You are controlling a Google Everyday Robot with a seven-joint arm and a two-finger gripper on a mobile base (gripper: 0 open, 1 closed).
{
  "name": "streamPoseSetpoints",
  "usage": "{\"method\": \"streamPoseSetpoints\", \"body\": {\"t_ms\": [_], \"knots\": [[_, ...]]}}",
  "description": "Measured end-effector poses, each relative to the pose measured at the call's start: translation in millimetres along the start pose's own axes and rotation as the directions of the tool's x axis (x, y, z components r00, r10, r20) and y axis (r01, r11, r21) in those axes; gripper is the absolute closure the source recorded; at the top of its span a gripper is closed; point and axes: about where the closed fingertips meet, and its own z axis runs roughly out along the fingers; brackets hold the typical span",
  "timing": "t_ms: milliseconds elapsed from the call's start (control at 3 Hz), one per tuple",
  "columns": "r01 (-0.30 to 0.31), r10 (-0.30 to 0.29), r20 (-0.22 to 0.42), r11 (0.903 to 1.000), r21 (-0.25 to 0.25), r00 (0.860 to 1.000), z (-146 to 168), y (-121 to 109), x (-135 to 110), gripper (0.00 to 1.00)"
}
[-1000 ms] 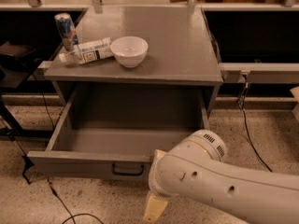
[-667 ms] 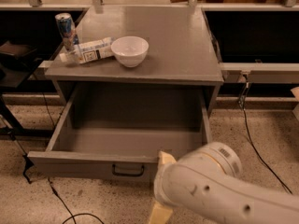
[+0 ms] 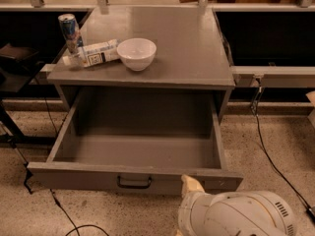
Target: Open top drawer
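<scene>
Gripper: a pale tan tip (image 3: 191, 185) shows low in the view, rising from the white arm. It is open. It sits against the lower edge of the drawer's front, right of centre. Contact with the panel cannot be judged.
Arm: a white rounded casing (image 3: 236, 214) just below and to the right of the gripper, cut off by the bottom edge. It has a slotted vent on its right side.
Handle: a black bar (image 3: 134, 182) centred on the drawer front, near the gripper's left at about the same height, and apart from it.
Drawer: grey metal (image 3: 74, 173), standing wide open. Its front panel runs left and right of the gripper, and its deep box stretches away beyond it to the table.
Table: grey (image 3: 187, 48), beyond the drawer as seen from the gripper, with its top overhanging the drawer's back part.
Bowl: white (image 3: 137, 53), upright on the table top, far beyond the gripper and to its left.
Bottle: white with a label (image 3: 93, 53), lying on its side just left of the bowl.
Can: upright (image 3: 70, 32), at the table's far-left edge behind the bottle.
Cable: a dark line (image 3: 269, 159) on the speckled floor (image 3: 280, 132), well to the gripper's right.
</scene>
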Motion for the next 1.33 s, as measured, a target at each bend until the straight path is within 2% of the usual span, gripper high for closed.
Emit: {"method": "streamPoseSetpoints", "body": {"t_ms": [333,667,1000,1333], "knots": [[-0.047,0.044,0.035,0.9949,0.089,0.998,-15.4,-11.7,3.1,0.0],[-0.074,0.052,0.104,0.9717,0.224,0.993,-36.7,-51.2,-15.1,0.0],[-0.089,0.045,0.151,0.9515,0.295,0.987,-52.3,-82.1,-29.9,0.0],[-0.07,0.017,0.192,0.9594,0.273,0.981,-54.0,-114.6,-40.4,0.0]]}}
